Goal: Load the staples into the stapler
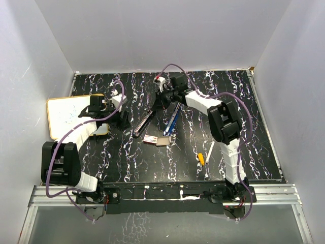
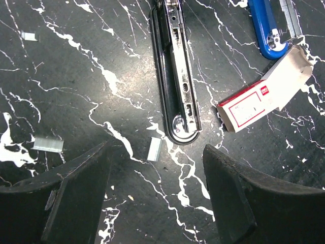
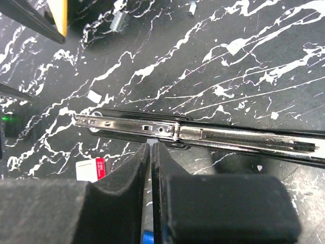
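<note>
Feeding step, not yet done — left gripper [image 2: 157, 157] released to the left of the open silver channel of the long black stapler [image 2: 180, 76], loose metal staple strip [image 2: 154, 149] below it, small red-and-white cardboard staples box [image 2: 254, 104] to its right. Right gripper [image 3: 151, 147] clenched, nothing visible in it, just short of the channel. Next, probably: pinch that strip — lay it straight in.

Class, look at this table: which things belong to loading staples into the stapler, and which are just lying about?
For the job:
- opened black stapler
- staples box
- loose staple strips

Lying about:
- blue stapler
- yellow-tipped pen
- whiteboard
</note>
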Motion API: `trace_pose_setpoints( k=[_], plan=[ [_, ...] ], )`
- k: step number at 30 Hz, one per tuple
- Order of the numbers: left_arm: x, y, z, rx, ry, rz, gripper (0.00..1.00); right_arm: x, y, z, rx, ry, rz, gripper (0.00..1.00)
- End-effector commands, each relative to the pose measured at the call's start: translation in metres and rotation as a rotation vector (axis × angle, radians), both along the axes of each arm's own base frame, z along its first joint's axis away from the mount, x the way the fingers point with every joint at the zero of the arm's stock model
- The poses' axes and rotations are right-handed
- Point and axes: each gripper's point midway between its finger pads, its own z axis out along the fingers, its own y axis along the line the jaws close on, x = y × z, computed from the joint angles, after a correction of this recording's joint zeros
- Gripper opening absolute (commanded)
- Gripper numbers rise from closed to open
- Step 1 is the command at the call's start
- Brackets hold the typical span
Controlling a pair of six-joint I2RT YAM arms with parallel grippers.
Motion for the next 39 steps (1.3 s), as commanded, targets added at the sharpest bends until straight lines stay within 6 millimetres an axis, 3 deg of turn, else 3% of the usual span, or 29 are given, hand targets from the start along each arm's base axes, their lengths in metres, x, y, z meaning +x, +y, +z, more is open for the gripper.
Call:
trace_pose_setpoints(
  k=[1, 6, 10, 15, 20, 25, 33, 39],
  plan=[
    [0.003, -0.014, 0.004, -0.057, 0.003, -0.020, 0.69, 0.000, 0.006, 0.077, 0.128, -0.137, 0.021, 0.08],
    [0.007, -0.014, 0.009, -0.058, -0.009, -0.015, 0.69, 0.026, -0.012, 0.062, 0.032, -0.164, -0.080, 0.08],
    [0.011, -0.007, 0.010, -0.024, -0.031, 0.012, 0.69, 0.031, -0.020, 0.047, -0.039, -0.174, -0.095, 0.08],
    [0.010, -0.007, 0.008, -0.018, -0.030, 0.009, 0.69, 0.015, -0.016, 0.040, -0.045, -0.188, -0.036, 0.09],
    [0.009, -0.007, 0.009, -0.021, -0.030, 0.009, 0.69, -0.013, 0.009, 0.033, -0.054, -0.228, 0.078, 0.23],
    [0.009, -0.001, 0.013, 0.000, -0.033, 0.049, 0.69, -0.027, 0.025, 0.011, -0.149, -0.245, 0.099, 0.32],
    [0.015, 0.006, 0.021, 0.009, -0.050, 0.089, 0.70, -0.043, 0.024, -0.010, -0.227, -0.305, 0.017, 0.46],
    [0.016, 0.007, 0.023, 0.011, -0.058, 0.092, 0.70, -0.033, 0.024, -0.015, -0.267, -0.341, -0.077, 0.48]
  ],
)
